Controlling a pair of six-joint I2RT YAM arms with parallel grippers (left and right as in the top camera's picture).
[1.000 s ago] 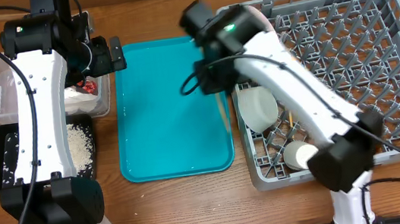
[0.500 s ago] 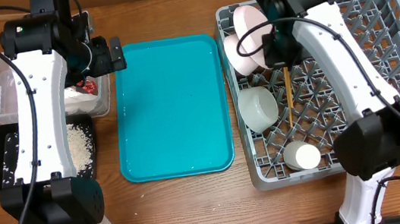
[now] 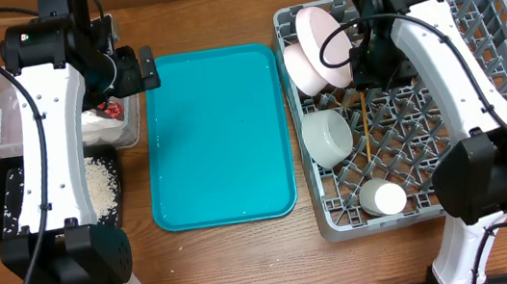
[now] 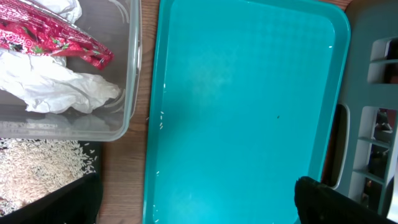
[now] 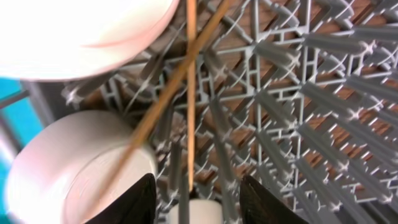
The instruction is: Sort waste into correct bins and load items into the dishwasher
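Wooden chopsticks (image 5: 190, 93) crossed on dish rack (image 5: 298, 93) lattice. Crossing shows in right wrist only; overhead reads as single stick. Jaws of right gripper (image 5: 196, 183) apart, gripping nothing. Jaws of left gripper (image 4: 196, 183) spread wide over teal tray (image 4: 249, 93), beside clear tub (image 4: 134, 62) wall. In tub: napkin (image 4: 56, 93), red wrapper (image 4: 50, 37). Rack right half: bare pegs.

- Overhead view: bright, even, diffuse light from above; worktop (image 3: 249, 259) sharp throughout, with soft shadows close beside the arms.
- Teal tray (image 3: 219, 136): faint sheen along its 12 o'clock edge, no hard glare.
- Left wrist view: crisp centre; left gripper (image 4: 196, 208), fingers (image 4: 339, 202) dark and blurred at 5 and 7 o'clock; red wrapper (image 4: 56, 37) glinting.
- Right wrist view: soft overall; plate (image 5: 81, 25) blown out white at 11 o'clock; chopsticks (image 5: 190, 93) smeared; right gripper (image 5: 198, 199), fingers (image 5: 134, 202) black and unfocused at 6 o'clock.
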